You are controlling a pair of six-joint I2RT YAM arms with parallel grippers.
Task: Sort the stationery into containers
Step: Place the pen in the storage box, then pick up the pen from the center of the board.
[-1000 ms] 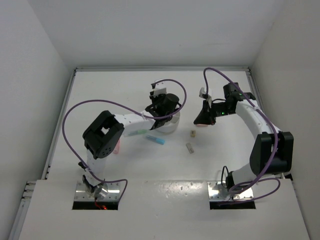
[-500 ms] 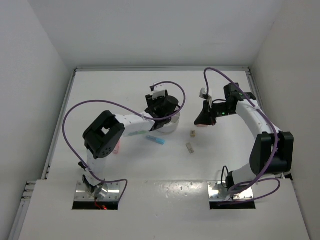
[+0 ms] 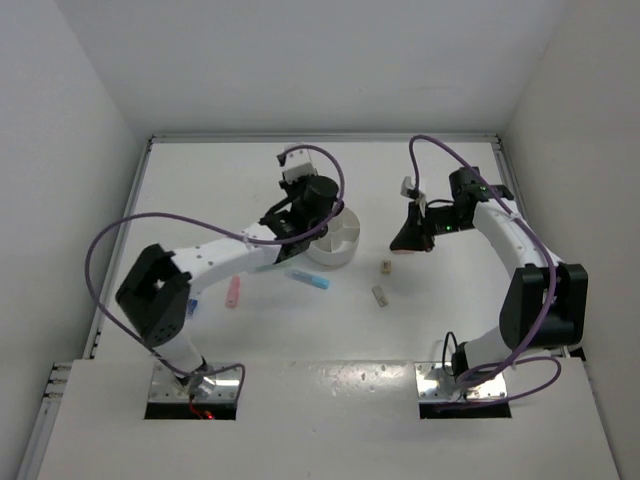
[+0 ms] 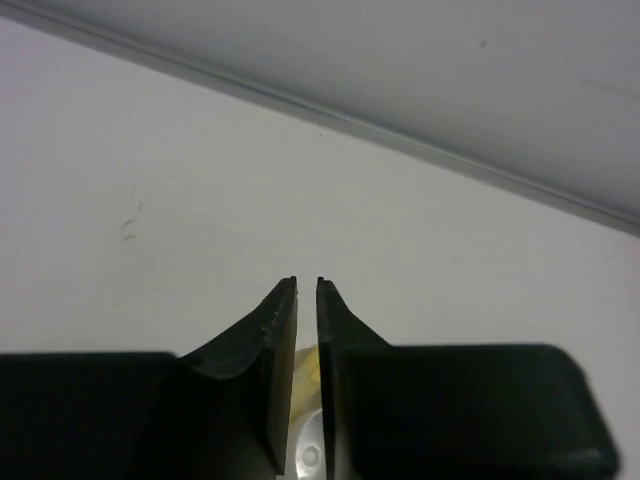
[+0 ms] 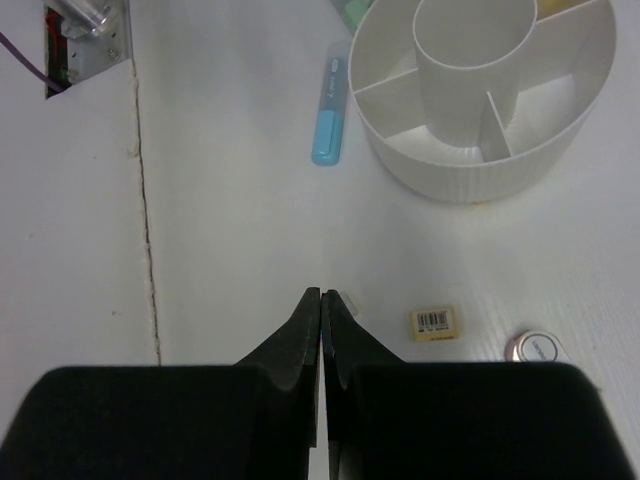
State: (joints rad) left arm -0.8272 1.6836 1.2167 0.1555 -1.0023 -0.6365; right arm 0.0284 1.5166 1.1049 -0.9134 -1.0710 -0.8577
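The white round organiser (image 3: 336, 243) stands mid-table and also shows in the right wrist view (image 5: 470, 185), with a yellow bit (image 5: 556, 5) in one far wedge. My left gripper (image 3: 305, 200) hovers at its far-left rim. Its jaws (image 4: 307, 283) stand a narrow slit apart; a yellow bit (image 4: 308, 362) shows deep in the slit, and I cannot tell whether it is gripped. My right gripper (image 3: 405, 240) is shut and empty (image 5: 322, 293), above the table right of the organiser. A light blue marker (image 3: 311, 279) lies in front of the organiser. A pink marker (image 3: 232, 292) lies further left.
A green marker (image 3: 270, 267) lies partly under the left arm. Two small tan erasers (image 3: 385, 266) (image 3: 379, 295) lie right of the organiser; one shows a barcode (image 5: 435, 321). A pink cap-like piece (image 5: 535, 347) lies below the right gripper. A blue piece (image 3: 193, 307) sits by the left elbow.
The left arm has swung its elbow out to the left, and its gripper has moved from over the organiser to its far-left rim. The right arm has not moved.
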